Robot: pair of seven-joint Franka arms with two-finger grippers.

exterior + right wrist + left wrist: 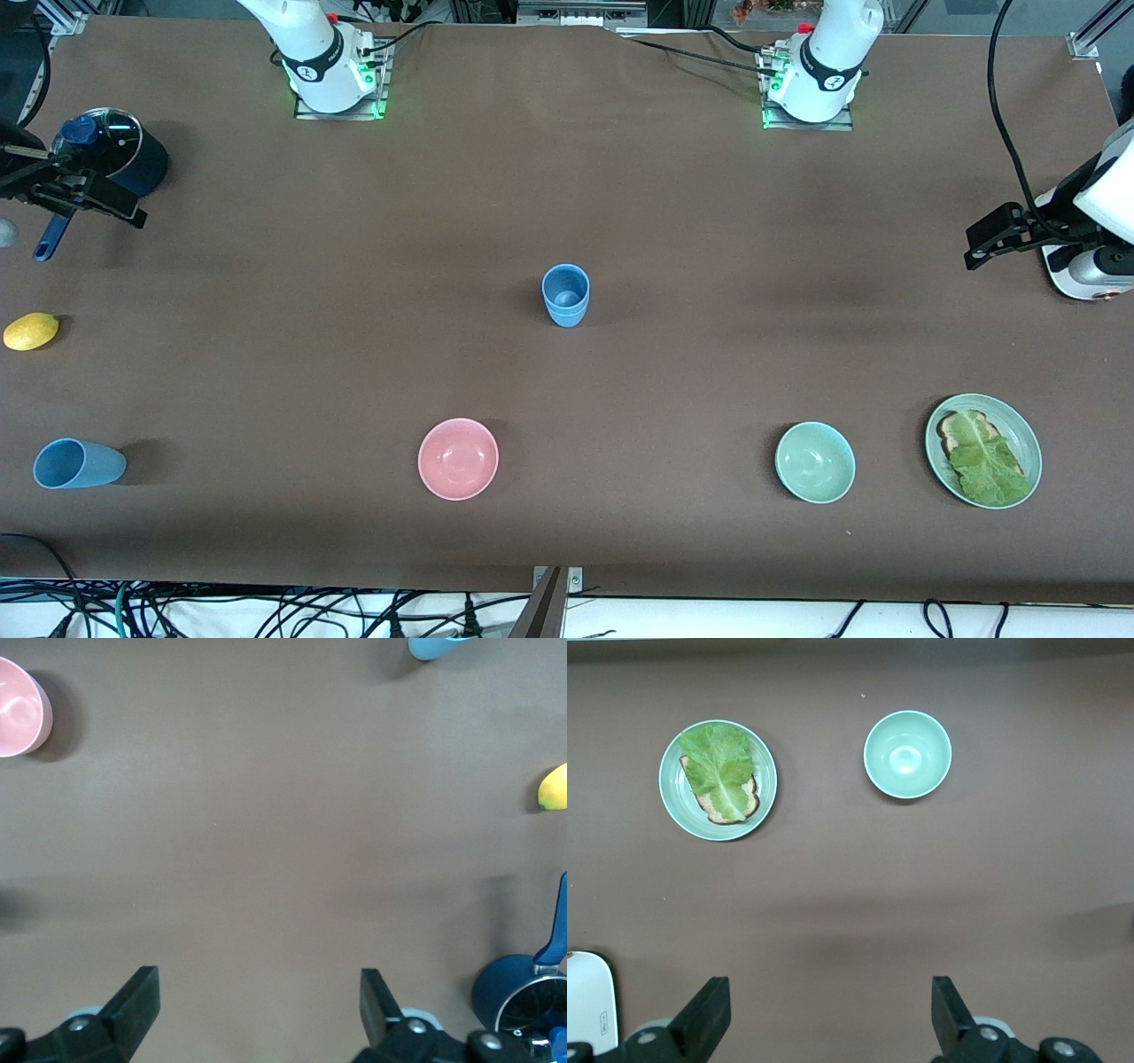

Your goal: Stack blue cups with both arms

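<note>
One light-blue cup (565,295) stands upright in the middle of the table. A second blue cup (78,463) lies on its side at the right arm's end, near the front edge, and its base shows in the right wrist view (434,647). My right gripper (80,190) hangs open and empty over the table beside the saucepan, and its jaws show wide apart in the right wrist view (257,983). My left gripper (988,237) hangs open and empty over bare table at the left arm's end, jaws wide apart in the left wrist view (828,992). Both are far from the cups.
A navy saucepan (115,151) with a glass lid and a lemon (31,330) sit at the right arm's end. A pink bowl (458,458), a green bowl (815,462) and a green plate (1023,434) with lettuce on toast line the front.
</note>
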